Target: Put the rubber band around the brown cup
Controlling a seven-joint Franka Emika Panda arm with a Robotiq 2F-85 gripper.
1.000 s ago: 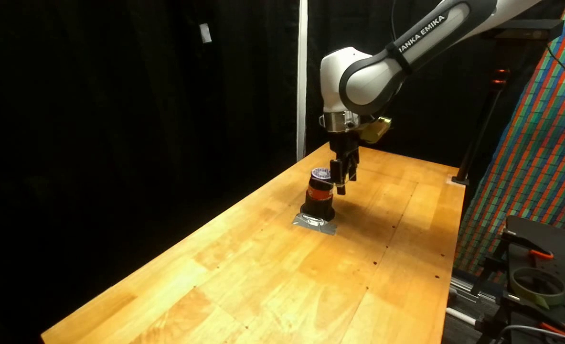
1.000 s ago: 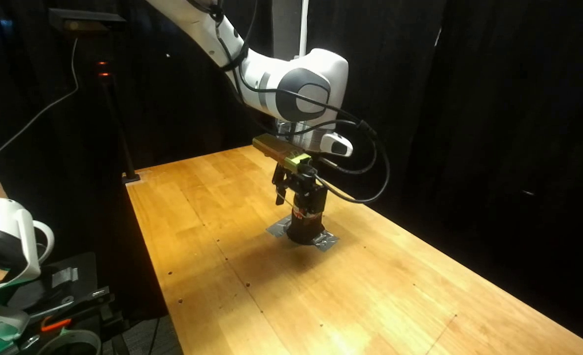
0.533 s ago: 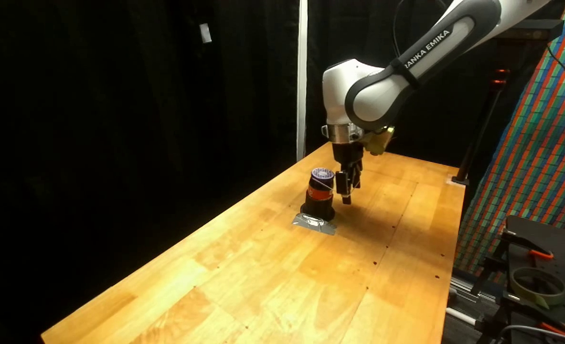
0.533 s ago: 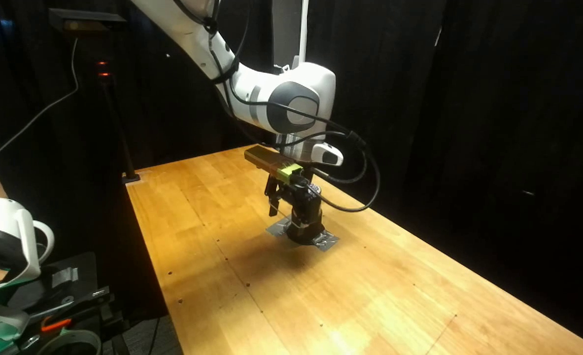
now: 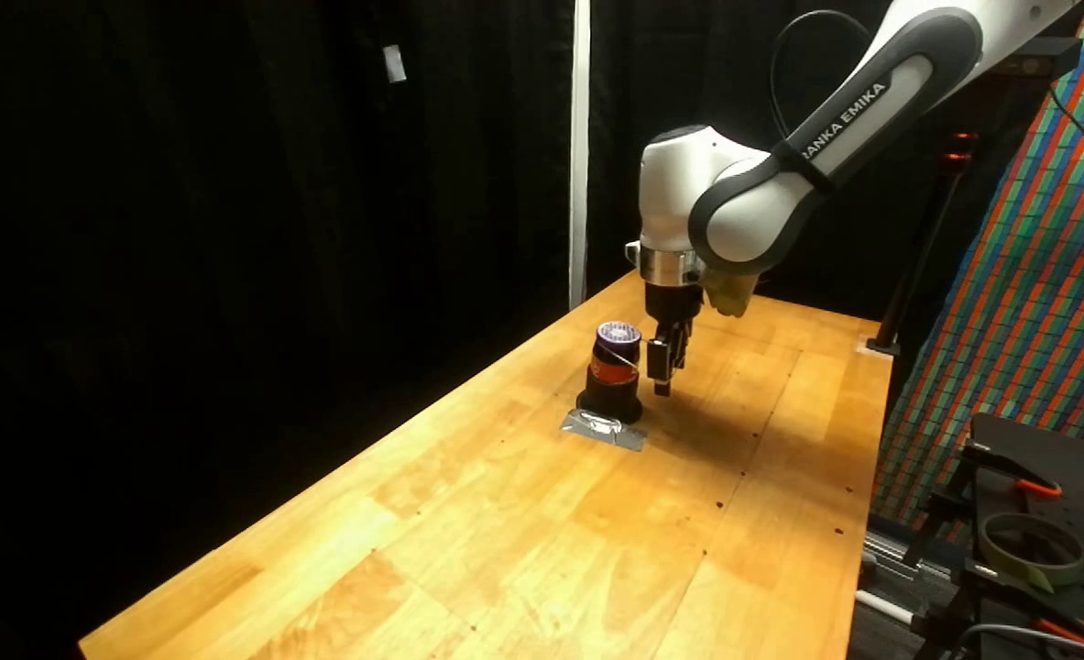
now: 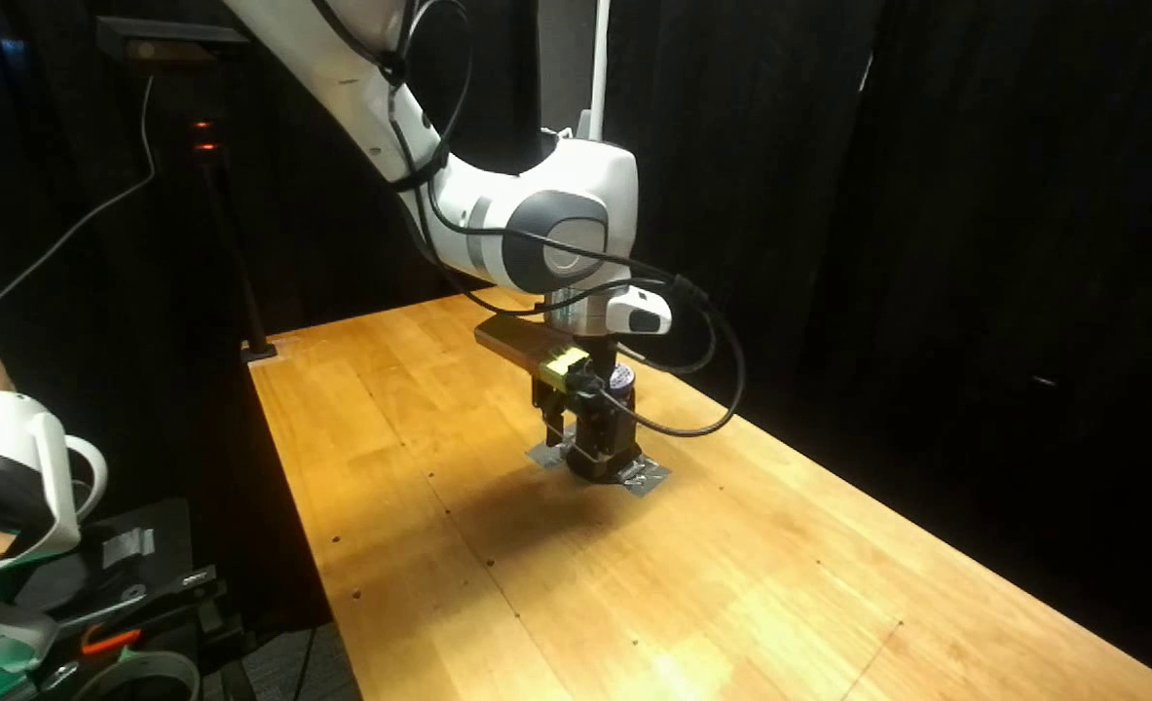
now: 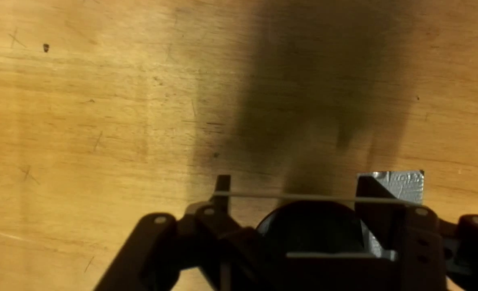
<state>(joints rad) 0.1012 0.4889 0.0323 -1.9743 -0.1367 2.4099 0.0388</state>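
The brown cup (image 5: 613, 373), dark with an orange-red stripe, stands upright on the wooden table; in an exterior view (image 6: 599, 470) the gripper hides much of it. My gripper (image 5: 670, 378) points down close beside the cup, fingers spread apart. In the wrist view the gripper (image 7: 295, 188) has the thin pale rubber band (image 7: 263, 195) stretched straight across both fingers, near the cup's dark round base (image 7: 311, 224). In an exterior view the rubber band (image 5: 618, 355) slants across the cup's upper part toward the fingers. Its far side is hidden.
Silver tape (image 5: 604, 429) lies at the cup's foot, and more silver tape (image 6: 646, 477) shows in an exterior view. A black side stand with a tape roll (image 5: 1033, 550) is beyond the table edge. A camera post (image 6: 235, 263) stands at the table's corner.
My gripper has moved down and a little away from the cup, still spread. The rubber band has gone from nearly level to slanting down across the cup toward the fingers.
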